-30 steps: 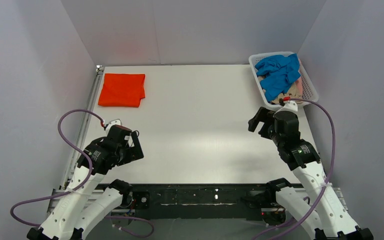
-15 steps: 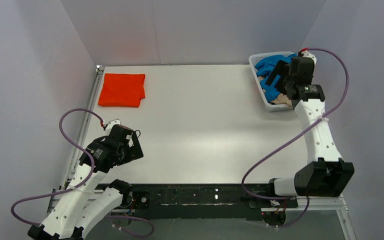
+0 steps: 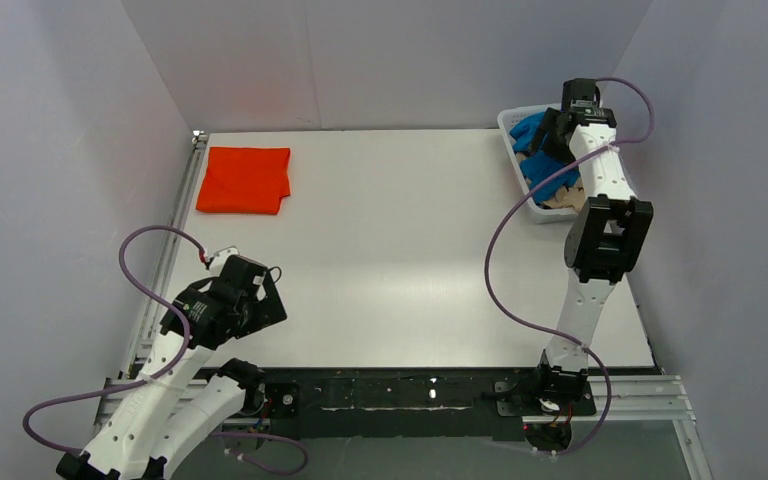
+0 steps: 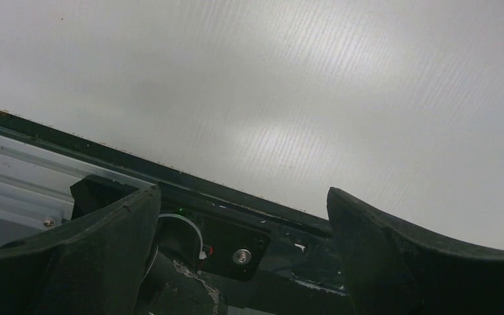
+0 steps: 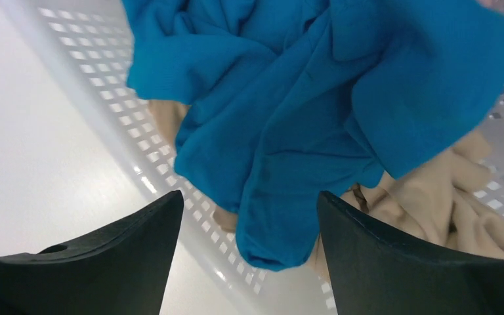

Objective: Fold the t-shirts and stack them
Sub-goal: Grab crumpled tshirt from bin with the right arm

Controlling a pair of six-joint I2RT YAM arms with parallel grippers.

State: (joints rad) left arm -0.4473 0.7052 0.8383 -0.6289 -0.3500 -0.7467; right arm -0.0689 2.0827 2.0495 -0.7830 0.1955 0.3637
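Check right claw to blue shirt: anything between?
Nothing. Right wrist view shows the right claw open, the blue shirt directly ahead in the basket.

right gripper [image 5: 249,197] over blue shirt [image 5: 289,118] | basket wall [image 5: 92,72] hems sides (top open)

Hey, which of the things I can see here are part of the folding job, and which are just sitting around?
Part of the job: folded orange-red t-shirt; crumpled blue t-shirt; beige t-shirt under it.
Just lying about: white mesh basket holding those two; purple cables.
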